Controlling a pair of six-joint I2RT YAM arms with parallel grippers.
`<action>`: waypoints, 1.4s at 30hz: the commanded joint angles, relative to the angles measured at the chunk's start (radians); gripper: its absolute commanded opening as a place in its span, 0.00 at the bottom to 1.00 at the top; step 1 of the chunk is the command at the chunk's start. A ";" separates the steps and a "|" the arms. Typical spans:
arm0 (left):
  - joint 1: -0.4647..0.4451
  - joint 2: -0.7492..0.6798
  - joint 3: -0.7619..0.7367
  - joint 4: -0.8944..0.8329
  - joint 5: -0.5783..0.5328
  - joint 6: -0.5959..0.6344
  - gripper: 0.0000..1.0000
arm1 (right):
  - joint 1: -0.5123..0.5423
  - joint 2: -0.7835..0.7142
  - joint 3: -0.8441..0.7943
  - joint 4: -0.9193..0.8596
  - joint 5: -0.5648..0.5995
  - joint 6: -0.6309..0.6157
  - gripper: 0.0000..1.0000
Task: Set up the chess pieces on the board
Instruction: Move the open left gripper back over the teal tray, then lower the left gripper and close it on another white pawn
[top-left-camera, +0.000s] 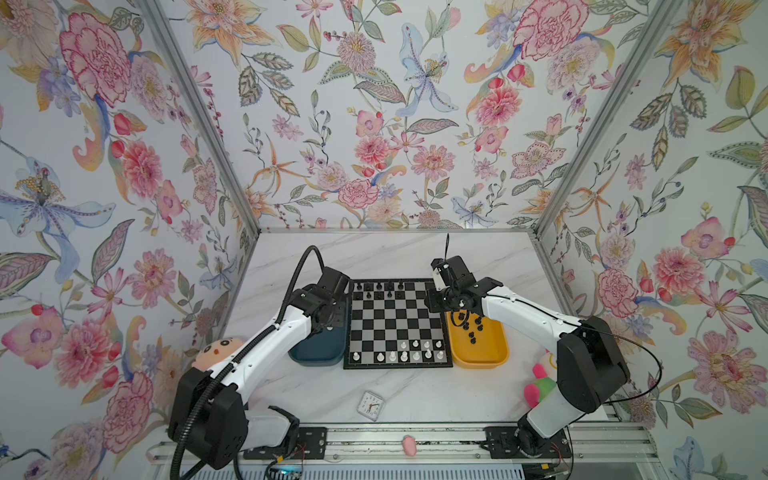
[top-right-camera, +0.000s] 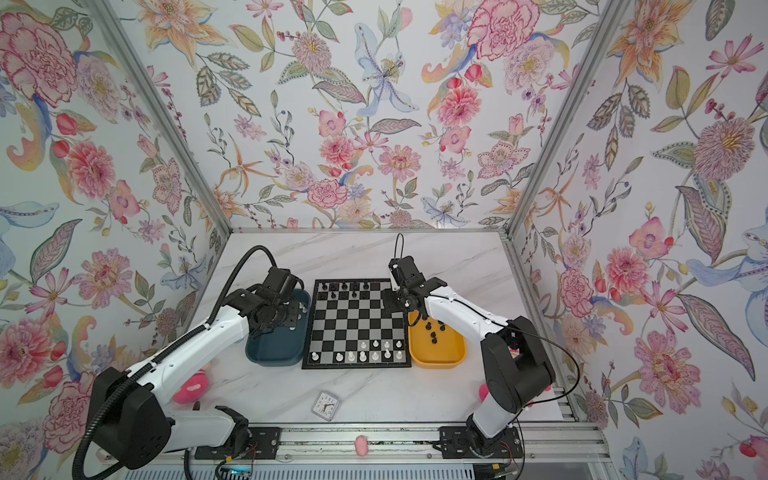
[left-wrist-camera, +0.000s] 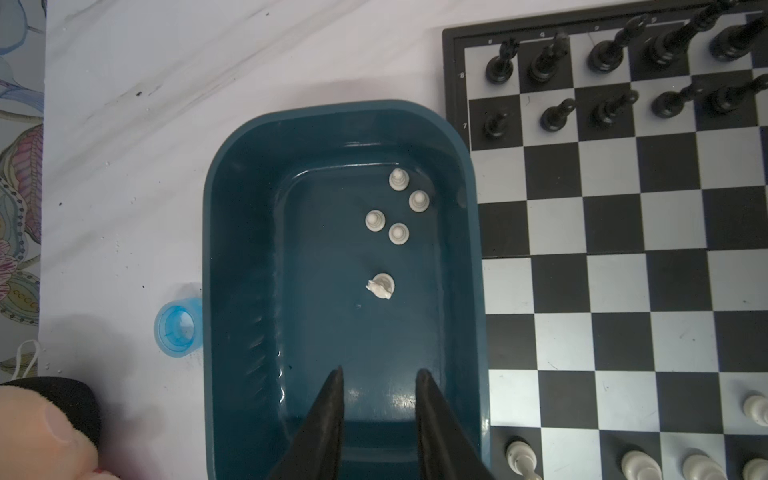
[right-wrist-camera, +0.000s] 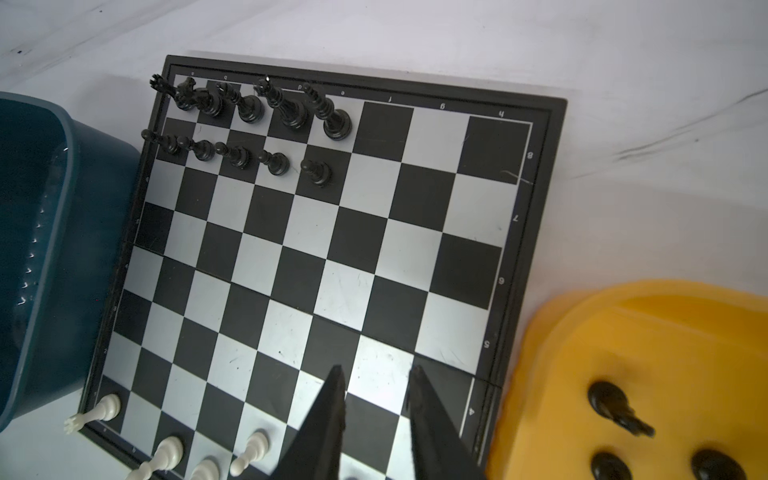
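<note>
in both top views the board (top-left-camera: 398, 328) (top-right-camera: 357, 326) lies flat in the middle of the marble table, between a teal tray (top-left-camera: 320, 353) touching its left edge and a yellow tray (top-left-camera: 486, 353) on its right.

the left arm (top-left-camera: 266, 345) rises from the lower left of the frame. its white forearm slants up toward the centre and its wrist bends down over the upper end of the teal tray. in the wrist view the left gripper (left-wrist-camera: 379, 370) hangs above the tray floor, its two dark fingers parted by a clear gap and holding nothing. five white pieces (left-wrist-camera: 380, 286) stand on the floor beyond the fingertips, four pawns and a knight.

the right arm (top-left-camera: 528, 316) stands on its base at the lower right with its dark elbow raised. its forearm runs up and left to a wrist near the board's upper right edge. the right gripper (right-wrist-camera: 376, 368) hovers over the squares by the yellow tray, its fingers also apart and empty.

on the board, ten black pieces (top-left-camera: 378, 291) fill the upper left part of the top two rows. white ones (top-left-camera: 415, 353) stand along the bottom two rows, mostly toward the lower right. more black pieces (top-left-camera: 469, 326) lie in the upper half of the yellow tray. a small clock (top-left-camera: 370, 405) sits below the board.
</note>
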 joint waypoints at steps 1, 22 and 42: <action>0.034 0.029 -0.045 0.010 0.024 0.004 0.34 | -0.012 -0.018 0.013 -0.015 -0.002 -0.004 0.29; 0.145 0.101 -0.166 0.256 0.166 -0.088 0.39 | -0.044 -0.001 0.008 -0.014 -0.031 -0.009 0.28; 0.159 0.196 -0.121 0.269 0.150 -0.080 0.39 | -0.055 0.002 0.004 -0.013 -0.039 -0.009 0.28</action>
